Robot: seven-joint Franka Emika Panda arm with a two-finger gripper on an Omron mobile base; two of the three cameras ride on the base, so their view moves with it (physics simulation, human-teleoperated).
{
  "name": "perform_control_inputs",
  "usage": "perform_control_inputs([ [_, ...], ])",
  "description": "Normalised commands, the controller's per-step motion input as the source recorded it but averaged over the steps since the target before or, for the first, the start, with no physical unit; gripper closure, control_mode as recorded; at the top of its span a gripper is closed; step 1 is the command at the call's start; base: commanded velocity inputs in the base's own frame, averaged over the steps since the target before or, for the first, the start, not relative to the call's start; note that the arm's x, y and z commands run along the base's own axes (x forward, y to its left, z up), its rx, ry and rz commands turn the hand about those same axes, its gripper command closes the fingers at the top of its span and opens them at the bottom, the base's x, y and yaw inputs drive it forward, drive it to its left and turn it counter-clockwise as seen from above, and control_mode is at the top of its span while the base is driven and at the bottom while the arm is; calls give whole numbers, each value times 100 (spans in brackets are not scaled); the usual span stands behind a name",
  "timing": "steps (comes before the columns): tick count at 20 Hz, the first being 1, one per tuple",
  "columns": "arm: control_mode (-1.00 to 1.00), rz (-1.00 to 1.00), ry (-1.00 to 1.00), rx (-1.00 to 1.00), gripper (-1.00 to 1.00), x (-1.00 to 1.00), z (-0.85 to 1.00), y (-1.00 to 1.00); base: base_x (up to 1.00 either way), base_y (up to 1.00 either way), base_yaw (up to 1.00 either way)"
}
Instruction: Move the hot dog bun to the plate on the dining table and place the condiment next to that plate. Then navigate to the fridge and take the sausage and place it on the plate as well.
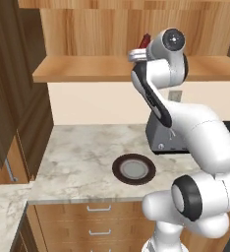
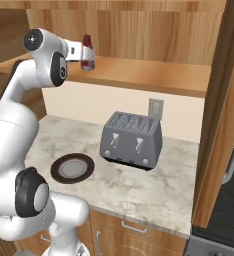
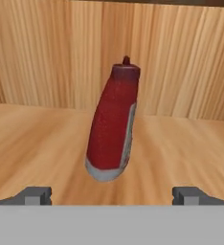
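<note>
The condiment (image 3: 113,129), a red tapered bottle, stands on its pale grey end on a wooden wall shelf (image 3: 42,143), leaning slightly in the hand view. My gripper (image 3: 112,195) is open just in front of it, one dark fingertip on each side and apart from the bottle. In the right base view the condiment (image 2: 87,52) sits right at the end of my raised hand. From the left base view, the condiment (image 1: 144,42) peeks out behind my wrist. The bun, the plate, the dining table, the fridge and the sausage are out of view.
Below the shelf (image 2: 139,75) runs a marbled counter (image 2: 154,185) with a grey toaster (image 2: 131,140) and a dark brown-rimmed plate (image 2: 72,168). A tall wooden panel (image 2: 216,125) and a dark stove (image 2: 224,215) stand at the right. Dark cabinets (image 1: 14,98) close the left.
</note>
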Motion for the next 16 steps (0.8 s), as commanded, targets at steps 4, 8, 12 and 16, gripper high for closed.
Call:
perform_control_inputs([
  [4, -100, 0, -1, 0, -100, 52, 13, 2, 0, 0, 0],
  [8, -100, 0, 3, 0, -100, 47, 16, 3, 0, 0, 0],
  [12, -100, 0, 5, 0, -100, 50, 3, 0, 0, 0, 0],
  [16, -100, 0, 0, 0, -100, 42, 0, 0, 0, 0, 0],
])
